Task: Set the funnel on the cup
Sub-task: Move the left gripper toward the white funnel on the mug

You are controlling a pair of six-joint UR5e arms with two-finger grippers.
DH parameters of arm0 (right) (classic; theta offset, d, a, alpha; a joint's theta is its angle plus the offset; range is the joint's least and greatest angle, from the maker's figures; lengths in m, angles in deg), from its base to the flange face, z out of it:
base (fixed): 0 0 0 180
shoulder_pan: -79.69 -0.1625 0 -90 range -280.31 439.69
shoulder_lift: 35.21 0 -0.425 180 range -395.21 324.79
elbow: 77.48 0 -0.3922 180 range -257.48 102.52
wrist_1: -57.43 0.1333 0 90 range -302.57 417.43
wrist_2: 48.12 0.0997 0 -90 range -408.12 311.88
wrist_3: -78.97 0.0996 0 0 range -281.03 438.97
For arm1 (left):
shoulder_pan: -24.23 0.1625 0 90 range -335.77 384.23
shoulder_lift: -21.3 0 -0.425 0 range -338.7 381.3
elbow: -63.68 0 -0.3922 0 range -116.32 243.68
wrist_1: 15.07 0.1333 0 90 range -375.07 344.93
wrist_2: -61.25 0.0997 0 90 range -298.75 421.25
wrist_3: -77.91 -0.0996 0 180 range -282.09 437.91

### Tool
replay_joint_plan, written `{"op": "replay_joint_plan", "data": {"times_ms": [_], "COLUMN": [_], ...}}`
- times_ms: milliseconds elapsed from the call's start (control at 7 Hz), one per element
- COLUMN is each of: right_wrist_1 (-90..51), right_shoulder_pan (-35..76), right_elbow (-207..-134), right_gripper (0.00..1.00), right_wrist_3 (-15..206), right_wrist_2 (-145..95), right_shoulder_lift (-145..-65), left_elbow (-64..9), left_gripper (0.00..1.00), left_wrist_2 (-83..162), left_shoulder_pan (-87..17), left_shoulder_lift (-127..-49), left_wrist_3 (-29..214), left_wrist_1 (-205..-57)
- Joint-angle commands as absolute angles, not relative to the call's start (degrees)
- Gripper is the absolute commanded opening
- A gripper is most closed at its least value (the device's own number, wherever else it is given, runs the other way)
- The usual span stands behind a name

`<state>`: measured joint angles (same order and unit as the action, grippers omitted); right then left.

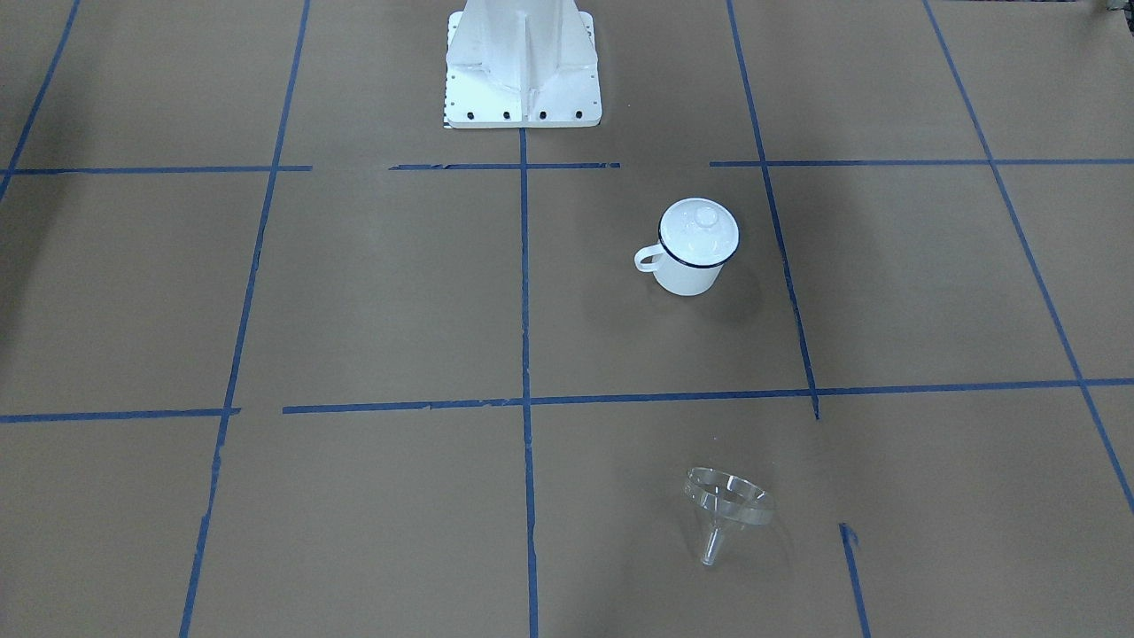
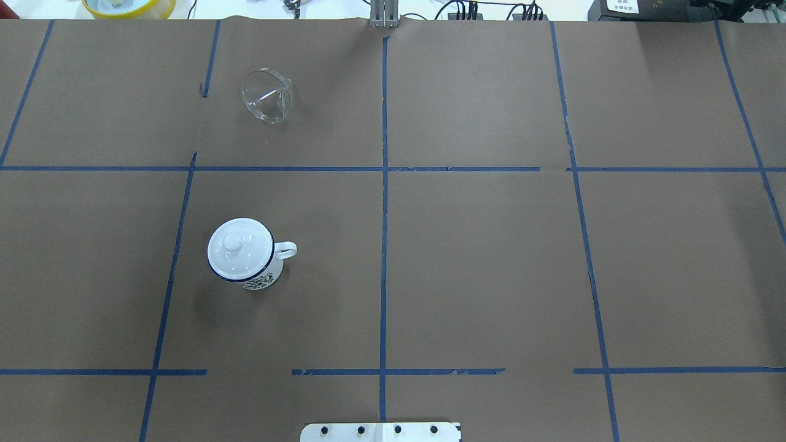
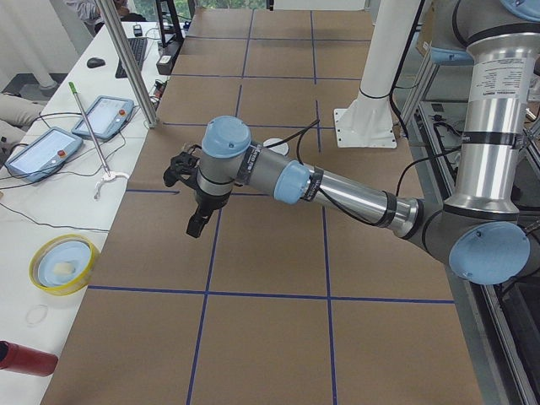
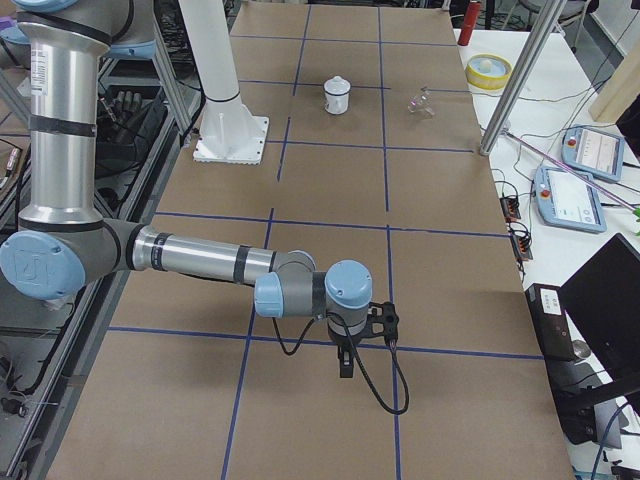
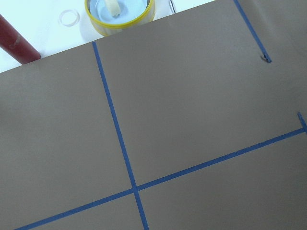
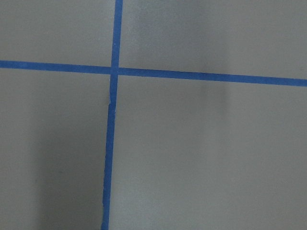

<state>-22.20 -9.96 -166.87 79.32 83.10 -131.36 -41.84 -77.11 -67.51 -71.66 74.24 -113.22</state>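
Observation:
The cup [image 2: 261, 276] is a white enamel mug with a dark blue rim. It stands on the table's left half with its handle toward the centre line, and it also shows in the front view [image 1: 687, 276]. A round white knobbed lid [image 2: 238, 247] sits on it. The clear funnel [image 2: 268, 95] lies on its side farther out, spout toward the table's far edge [image 1: 725, 507]. My left gripper [image 3: 196, 224] hangs above the table's left end, away from both. My right gripper [image 4: 346, 368] hangs over the right end. I cannot tell whether either is open.
A yellow-rimmed bowl [image 5: 120, 12] and a red cylinder [image 5: 17, 40] sit past the table's left end. Teach pendants [image 3: 42, 152] and a metal pole [image 3: 126, 59] stand on the operators' side. The white robot pedestal [image 1: 523, 66] is at the near edge.

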Motion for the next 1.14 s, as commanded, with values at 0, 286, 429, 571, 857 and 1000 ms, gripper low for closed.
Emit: {"op": "replay_joint_plan", "data": {"times_ms": [0,286,429,571,857,1000], "right_wrist_1": [-22.2,-22.2,-22.2,-22.2,-22.2,-22.2], "right_shoulder_pan": [-10.0,-10.0,-10.0,-10.0,-10.0,-10.0], "right_elbow": [-166.9,-166.9,-166.9,-166.9,-166.9,-166.9], "right_gripper": [1.0,1.0,1.0,1.0,1.0,1.0], "right_wrist_3": [79.3,79.3,79.3,79.3,79.3,79.3], "right_wrist_2": [83.1,83.1,83.1,83.1,83.1,83.1], "right_shoulder_lift": [-131.4,-131.4,-131.4,-131.4,-131.4,-131.4], "left_elbow": [-42.9,-51.3,-53.0,-54.9,-55.0,-54.5], "left_gripper": [1.0,1.0,1.0,1.0,1.0,1.0], "left_wrist_2": [-80.1,-66.8,-65.9,-63.8,-58.2,-54.7], "left_shoulder_pan": [-57.9,-42.9,-37.4,-31.9,-21.0,-16.8], "left_shoulder_lift": [-72.1,-72.0,-72.1,-74.0,-80.4,-85.6], "left_wrist_3": [85.9,108.3,117.3,126.3,143.1,146.8], "left_wrist_1": [-117.3,-116.8,-116.8,-116.8,-115.0,-108.5]}}
